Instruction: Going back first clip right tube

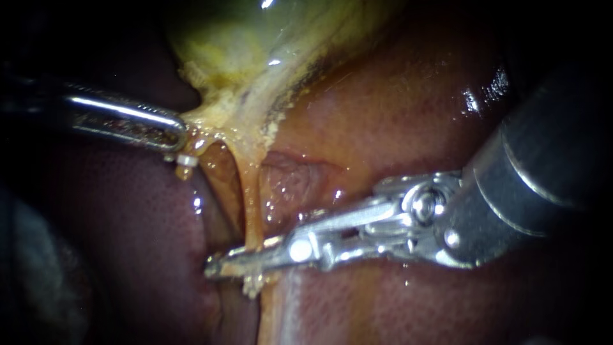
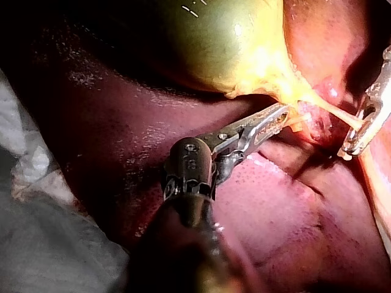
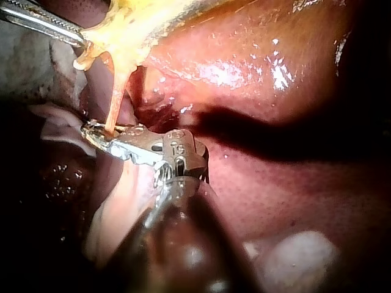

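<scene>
Glossy dark-red liver [image 1: 396, 108] fills the background. Your right instrument [image 1: 223, 262], entering from 3 o'clock, has its jaws closed around the thin orange right tube [image 1: 250, 204]. Your left instrument [image 1: 177, 131] clamps the yellow-green gallbladder [image 1: 255, 38] toward 9 o'clock, likely tensioning that tube.

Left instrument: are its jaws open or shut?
Shut on the gallbladder: the left instrument pinches its yellow edge between both jaws, no gap showing.

right tube [image 1: 250, 191]: thin yellow-orange strand, wet, pulled taut
path: ran from the gallbladder [image 1: 255, 38] neck straight down across the liver [image 1: 396, 115]
lower end: pinched between the right instrument [image 1: 230, 260] jaws, small nub showing beneath them
</scene>
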You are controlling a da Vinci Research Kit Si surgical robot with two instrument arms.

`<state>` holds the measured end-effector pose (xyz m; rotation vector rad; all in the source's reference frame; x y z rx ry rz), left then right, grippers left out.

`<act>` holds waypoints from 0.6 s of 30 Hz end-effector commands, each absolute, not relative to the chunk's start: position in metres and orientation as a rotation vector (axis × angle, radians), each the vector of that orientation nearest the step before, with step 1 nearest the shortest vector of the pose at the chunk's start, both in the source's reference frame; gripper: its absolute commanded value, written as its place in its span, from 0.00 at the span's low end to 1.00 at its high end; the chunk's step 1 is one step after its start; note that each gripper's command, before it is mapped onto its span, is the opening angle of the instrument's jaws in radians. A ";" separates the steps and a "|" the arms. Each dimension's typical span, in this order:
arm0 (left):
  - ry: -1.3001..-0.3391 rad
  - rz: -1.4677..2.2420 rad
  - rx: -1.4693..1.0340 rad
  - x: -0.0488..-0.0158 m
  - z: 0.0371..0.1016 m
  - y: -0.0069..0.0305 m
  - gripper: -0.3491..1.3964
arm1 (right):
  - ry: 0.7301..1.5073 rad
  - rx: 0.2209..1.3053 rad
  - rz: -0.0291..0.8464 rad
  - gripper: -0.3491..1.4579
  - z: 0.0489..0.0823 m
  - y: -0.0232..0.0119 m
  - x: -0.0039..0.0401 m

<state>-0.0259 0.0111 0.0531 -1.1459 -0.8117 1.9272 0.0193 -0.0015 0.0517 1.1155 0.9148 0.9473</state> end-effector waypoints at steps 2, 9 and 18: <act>-0.811 1.927 -1.146 -0.0259 0.0532 0.0110 0.00 | 0.912 1.114 0.947 0.00 0.0518 -0.0016 0.0193; -0.810 1.927 -1.146 -0.0260 0.0533 0.0110 0.00 | 1.019 1.031 0.815 0.39 0.0534 -0.0021 0.0202; -0.811 1.927 -1.146 -0.0259 0.0533 0.0110 0.00 | 1.089 0.904 0.663 0.44 0.0567 -0.0028 0.0201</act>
